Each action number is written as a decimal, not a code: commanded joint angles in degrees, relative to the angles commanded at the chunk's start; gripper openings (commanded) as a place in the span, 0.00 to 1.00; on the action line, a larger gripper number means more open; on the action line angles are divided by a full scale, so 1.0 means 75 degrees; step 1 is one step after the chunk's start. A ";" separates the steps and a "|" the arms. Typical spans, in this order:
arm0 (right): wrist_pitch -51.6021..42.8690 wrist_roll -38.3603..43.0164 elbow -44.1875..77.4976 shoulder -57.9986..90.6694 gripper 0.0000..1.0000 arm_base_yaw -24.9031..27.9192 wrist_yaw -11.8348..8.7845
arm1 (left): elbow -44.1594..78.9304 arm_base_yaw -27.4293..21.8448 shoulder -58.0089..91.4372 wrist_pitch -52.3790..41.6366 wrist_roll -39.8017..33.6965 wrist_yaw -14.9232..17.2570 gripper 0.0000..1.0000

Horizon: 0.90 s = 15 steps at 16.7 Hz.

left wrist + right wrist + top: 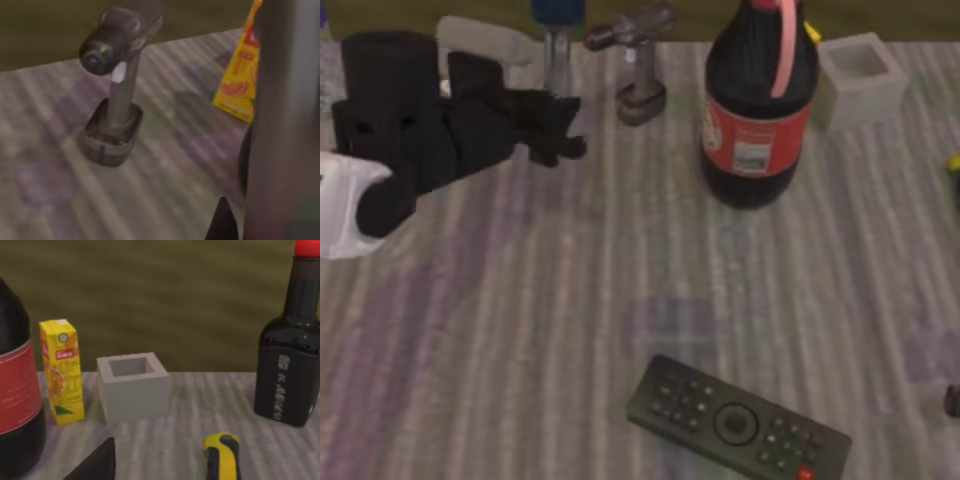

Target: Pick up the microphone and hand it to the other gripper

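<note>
- Seen from above, the left gripper (pixel 560 125) reaches in from the table's left edge toward the far left corner, its black fingers pointing to the right.
- The microphone (pixel 557 45) stands upright at the far edge, its dark blue head at the top border and its grey handle just beyond the left gripper's fingertips. The fingers look spread a little, but whether they touch or hold the handle cannot be told.
- In the left wrist view the grey handle fills the side of the picture as a blurred column, very close to the camera.
- A grey power drill (pixel 638 60) stands just right of the microphone.
- A large dark soda bottle (pixel 758 100) with a red label stands right of the drill, and a small grey open box (pixel 861 78) sits beside it.
- A black remote control (pixel 737 423) lies near the front edge.
- The right arm is barely visible at the table's right edge; its fingers cannot be judged.
</note>
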 joint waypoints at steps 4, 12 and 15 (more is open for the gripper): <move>0.0000 0.0000 0.0000 0.0000 1.00 0.0000 0.0000 | -0.0587 0.0095 -0.0721 0.1931 0.0443 0.0766 0.00; 0.0000 0.0000 0.0000 0.0000 1.00 0.0000 0.0000 | -0.0775 0.0100 -0.1038 0.2548 0.0628 0.1036 0.00; 0.0000 0.0000 0.0000 0.0000 1.00 0.0000 0.0000 | -0.0802 -0.0179 -0.1011 0.2668 0.0622 0.0730 0.00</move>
